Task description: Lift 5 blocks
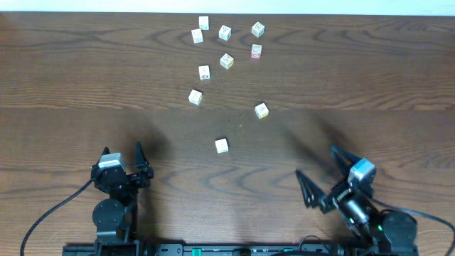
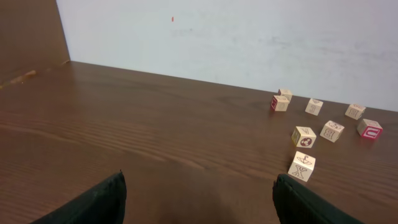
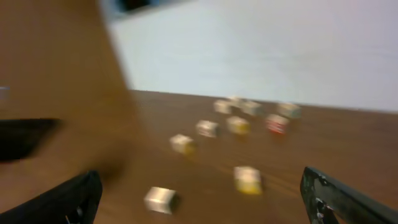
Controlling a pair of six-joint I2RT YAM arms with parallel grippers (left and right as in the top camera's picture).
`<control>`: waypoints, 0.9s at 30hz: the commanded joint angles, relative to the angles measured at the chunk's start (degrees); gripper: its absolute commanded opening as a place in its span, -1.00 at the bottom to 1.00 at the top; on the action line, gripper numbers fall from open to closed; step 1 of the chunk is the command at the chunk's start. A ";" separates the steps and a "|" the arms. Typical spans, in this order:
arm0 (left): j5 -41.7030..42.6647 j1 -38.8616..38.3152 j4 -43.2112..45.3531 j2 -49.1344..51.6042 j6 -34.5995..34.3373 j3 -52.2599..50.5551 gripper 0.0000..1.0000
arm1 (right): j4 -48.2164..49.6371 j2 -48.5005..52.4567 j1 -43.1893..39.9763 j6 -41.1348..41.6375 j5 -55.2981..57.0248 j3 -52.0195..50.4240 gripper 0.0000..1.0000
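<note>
Black fingers of the left gripper (image 1: pixel 122 152) stand wide apart near the front edge of the wooden table (image 1: pixel 71 85), holding nothing. The right gripper (image 1: pixel 316 162), turned inward, is spread even wider and empty. Ahead of them and between the two lies the nearest block (image 1: pixel 222 146), well apart from both. The other blocks (image 1: pixel 227 61), cream cubes with printed faces, are scattered beyond it toward the far edge by the white wall (image 2: pixel 249 37), all resting on the wood. The right wrist view is blurred.
</note>
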 commanded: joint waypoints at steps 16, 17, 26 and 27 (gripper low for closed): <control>-0.57 -0.13 -2.23 -0.39 -0.09 -1.05 0.51 | -8.46 1.01 -0.42 8.04 -16.04 3.72 0.98; -0.55 -0.13 -2.21 -0.39 -0.09 -1.05 0.51 | -8.11 1.95 -0.42 7.87 -15.06 3.76 0.98; -0.55 -0.13 -2.21 -0.39 -0.09 -1.05 0.52 | -6.86 27.91 0.04 -1.31 -5.29 10.32 0.99; -0.57 -0.13 -2.21 -0.39 -0.09 -1.05 0.51 | -8.63 32.30 0.55 -3.61 -4.39 13.00 0.99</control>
